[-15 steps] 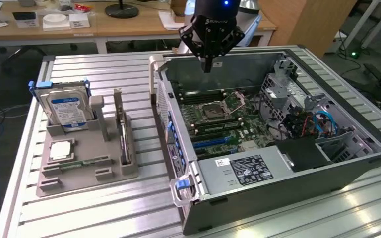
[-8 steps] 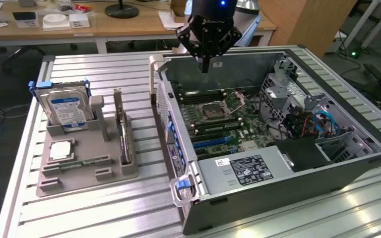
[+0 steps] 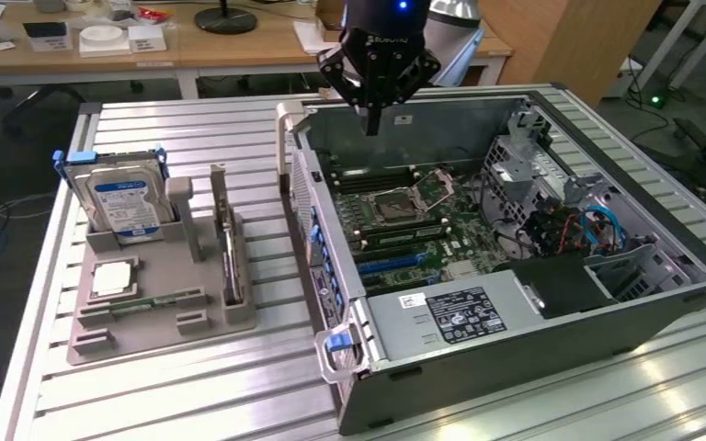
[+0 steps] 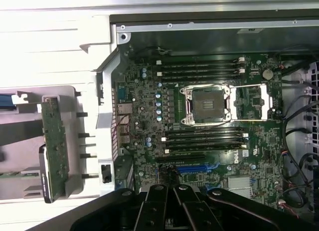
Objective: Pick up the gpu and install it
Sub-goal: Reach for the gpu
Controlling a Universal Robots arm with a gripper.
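Gripper [image 3: 374,127]: closed, empty, hovering above the open computer case [image 3: 513,354]. Gpu [image 3: 223,234]: upright in grey holder [image 3: 163,312] on bench [image 3: 181,390], beside the case.

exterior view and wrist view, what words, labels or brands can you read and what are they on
"ROBOTIQ": faint pale lettering on the gripper body, exterior view.
"DELL": likely, white print on the motherboard, wrist view.
Blue label on the hard drive: print too small to read.
Black and white label on the power supply: too small to read.
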